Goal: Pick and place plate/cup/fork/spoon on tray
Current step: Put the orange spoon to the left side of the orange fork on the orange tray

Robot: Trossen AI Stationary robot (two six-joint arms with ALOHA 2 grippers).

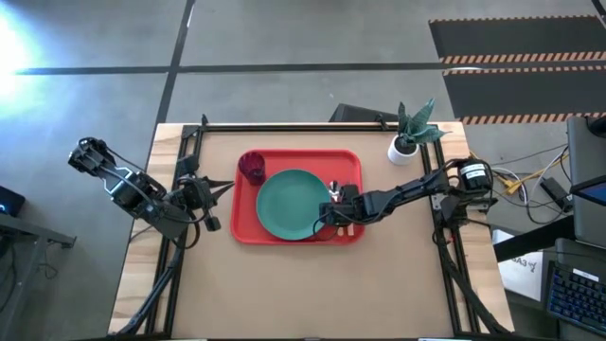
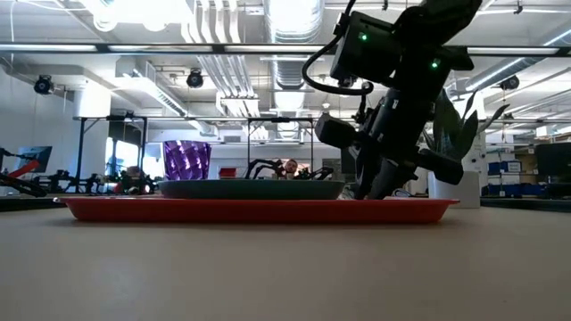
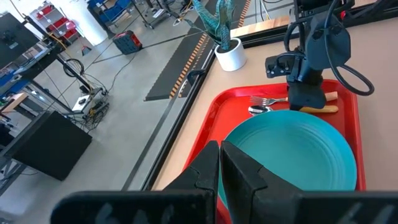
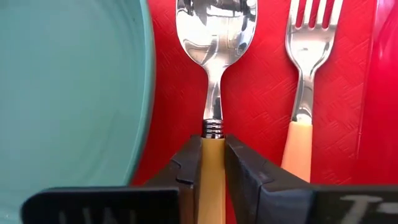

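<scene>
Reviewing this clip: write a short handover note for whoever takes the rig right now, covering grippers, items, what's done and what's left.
Right gripper: low over the tray's right side, fingers around the spoon handle; grip looks narrow, whether released is unclear.
Left gripper: shut, empty, waiting off the tray's left edge.
On the tray: plate in the middle, cup at the far left corner, spoon beside the plate, fork beside the spoon.
Done: all four items sit on the tray.
Left: let go of the spoon and pull the right arm back.
</scene>
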